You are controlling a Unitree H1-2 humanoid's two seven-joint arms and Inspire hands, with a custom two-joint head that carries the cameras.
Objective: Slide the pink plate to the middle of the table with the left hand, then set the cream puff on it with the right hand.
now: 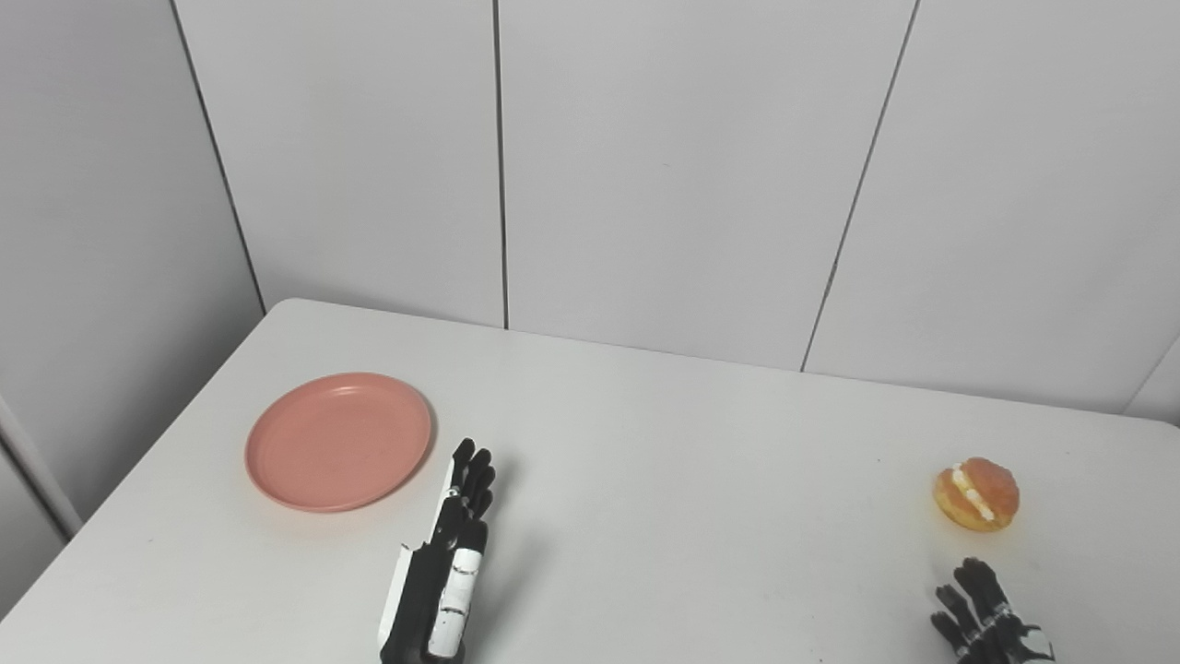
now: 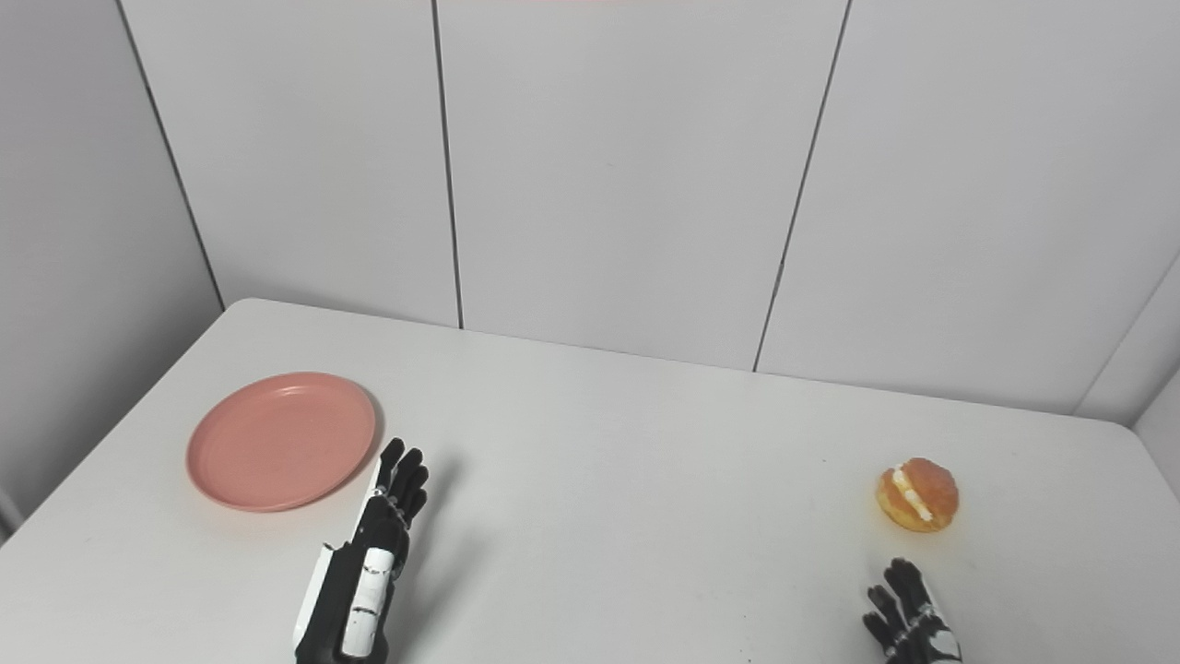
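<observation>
On the white bench (image 1: 664, 443) sits a pink plate (image 1: 338, 441). It lies flat on the left side, a bit back from the near edge. Nothing is on it.

Just to the right of the plate is the left hand (image 1: 454, 553). It is black with some white parts. It stands on its edge, with its fingers (image 1: 473, 470) held straight and close together, pointing away toward the wall. It holds nothing. The fingertips are near the right rim of the plate, but there is a small strip of bench between them, so they do not touch. The hand makes a soft shadow on the bench to its right.

Far over on the right side of the bench is the cream puff (image 1: 976, 494). It is round and golden brown, with a line of white cream through its middle. It sits by itself, well apart from the plate.

Close in front of the cream puff, at the bottom edge, is the right hand (image 1: 985, 613). Only part of it shows. Its fingers are spread a little and point up toward the cream puff, and it holds nothing. It does not touch the cream puff.

Behind the bench is a plain grey wall (image 1: 682, 166) made of big panels.
</observation>
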